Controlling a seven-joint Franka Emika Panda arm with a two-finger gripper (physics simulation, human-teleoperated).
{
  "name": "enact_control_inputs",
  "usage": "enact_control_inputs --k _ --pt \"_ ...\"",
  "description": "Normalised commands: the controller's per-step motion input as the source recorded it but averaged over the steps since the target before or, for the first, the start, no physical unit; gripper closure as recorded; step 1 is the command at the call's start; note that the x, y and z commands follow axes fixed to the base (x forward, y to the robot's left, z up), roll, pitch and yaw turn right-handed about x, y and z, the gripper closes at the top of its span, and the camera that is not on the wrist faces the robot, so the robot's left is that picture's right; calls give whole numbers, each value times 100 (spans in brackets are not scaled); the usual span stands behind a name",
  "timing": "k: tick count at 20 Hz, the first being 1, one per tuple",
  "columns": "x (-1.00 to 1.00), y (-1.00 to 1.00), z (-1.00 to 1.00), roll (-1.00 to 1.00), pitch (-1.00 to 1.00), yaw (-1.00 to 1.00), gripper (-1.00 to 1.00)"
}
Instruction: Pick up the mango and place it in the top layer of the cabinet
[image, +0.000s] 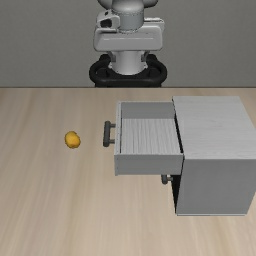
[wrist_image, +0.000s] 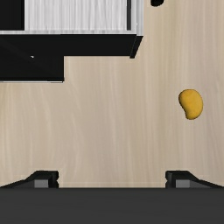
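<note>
While the claw (wrist_image: 112, 179) hangs above the surface (image: 50, 200) with its two fingertips spread wide and nothing between them, the mango (image: 72, 140) lies alone on the bare wood. It is well apart from the cabinet (image: 215, 150), out beyond the handle (image: 105, 133) of the top drawer (image: 148, 140), which stands pulled out. The fruit looks small, rounded and smooth-skinned, so I judge it light, firm enough for a moderate squeeze, but liable to roll or slip. The best hold would be across its narrow waist, one finger on each long flank. Count: one mango, one cabinet, one open drawer. A second, lower handle may sit beneath the drawer, though it is too small to tell.
</note>
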Motion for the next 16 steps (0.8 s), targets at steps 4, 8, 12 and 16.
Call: enact_control_inputs --k 4,8,12,16 --pt "0 -100 0 0 0 0 -100" --pt "0 -100 0 0 0 0 -100" --pt "0 -100 0 0 0 0 -100" --pt "25 -75 0 0 0 0 -100"
